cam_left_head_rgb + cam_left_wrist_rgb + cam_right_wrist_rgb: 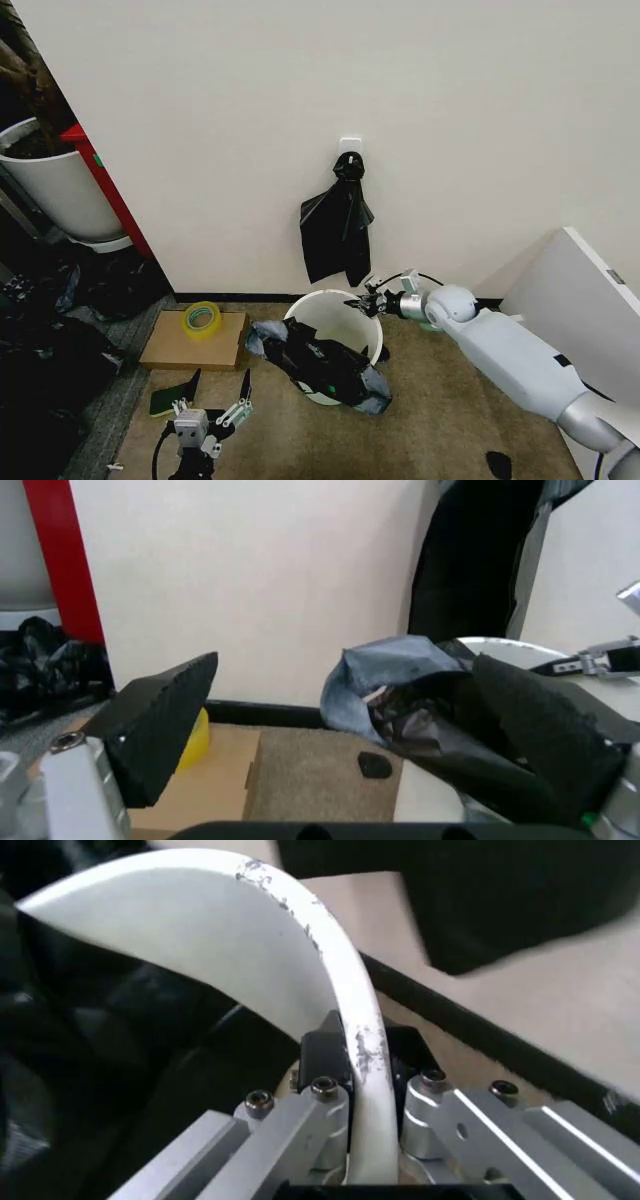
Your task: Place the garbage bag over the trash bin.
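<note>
Right end effector [358,302] reaches in from the right on its pale grey arm and straddles the far-right rim of the round, tapered, off-white plastic trash bin [322,309]. In the right wrist view the rim [352,1036] runs between its two metal fingers, one inside and one outside the wall, closed down on it. That grip most likely steadies the light bin so it does not slide or tip on the carpeted floor [450,420] while the bag is worked on.

A thin, glossy, crinkly black plastic garbage bag [325,368] lies bunched over the near rim, part hanging inside and part spilling down the front wall; the far half of the opening is bare, so the bin is not yet lined.

Left end effector [213,402] hangs low, near the bin's front left, its two dark padded fingers [165,720] spread wide and empty. In its wrist view the crumpled bag sits just ahead, so it looks poised to take a fold.

A narrower knotted bunch of black bags [337,232] hangs on the wall behind the bin.
</note>
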You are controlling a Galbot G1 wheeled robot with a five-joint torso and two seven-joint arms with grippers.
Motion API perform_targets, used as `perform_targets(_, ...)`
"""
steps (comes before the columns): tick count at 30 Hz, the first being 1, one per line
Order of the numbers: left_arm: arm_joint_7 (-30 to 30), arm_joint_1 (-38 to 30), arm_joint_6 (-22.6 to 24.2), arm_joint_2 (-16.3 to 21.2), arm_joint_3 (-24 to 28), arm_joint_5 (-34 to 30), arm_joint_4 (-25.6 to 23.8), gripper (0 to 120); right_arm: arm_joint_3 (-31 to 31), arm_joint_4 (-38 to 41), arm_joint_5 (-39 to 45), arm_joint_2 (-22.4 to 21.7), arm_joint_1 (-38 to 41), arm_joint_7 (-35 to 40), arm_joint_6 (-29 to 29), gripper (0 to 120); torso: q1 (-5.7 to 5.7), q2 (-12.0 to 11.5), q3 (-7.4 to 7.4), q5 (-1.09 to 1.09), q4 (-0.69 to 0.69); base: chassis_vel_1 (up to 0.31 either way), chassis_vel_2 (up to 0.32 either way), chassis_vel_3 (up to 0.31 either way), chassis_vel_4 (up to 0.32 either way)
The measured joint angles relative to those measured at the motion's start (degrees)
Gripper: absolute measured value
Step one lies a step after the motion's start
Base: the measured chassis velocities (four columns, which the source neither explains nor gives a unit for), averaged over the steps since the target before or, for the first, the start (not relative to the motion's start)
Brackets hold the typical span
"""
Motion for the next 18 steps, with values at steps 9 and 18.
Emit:
perform_targets(9,0.0,-0.9,0.8,0.8,0.1,-1.4,-0.9,100,14.3,13.2,10.2,-2.3,-14.5,12.7,-4.4,2,0.0,0.0,-0.01,-0.01,0.01,0.0,0.0,0.0,0.0)
perform_targets(18,0.0,-1.3,1.2,1.2,0.1,-1.8,-2.0,100,26.4,20.5,13.9,2.5,-26.8,22.4,-3.8,2,0.0,0.0,-0.01,-0.02,0.01,0.0,0.0,0.0,0.0)
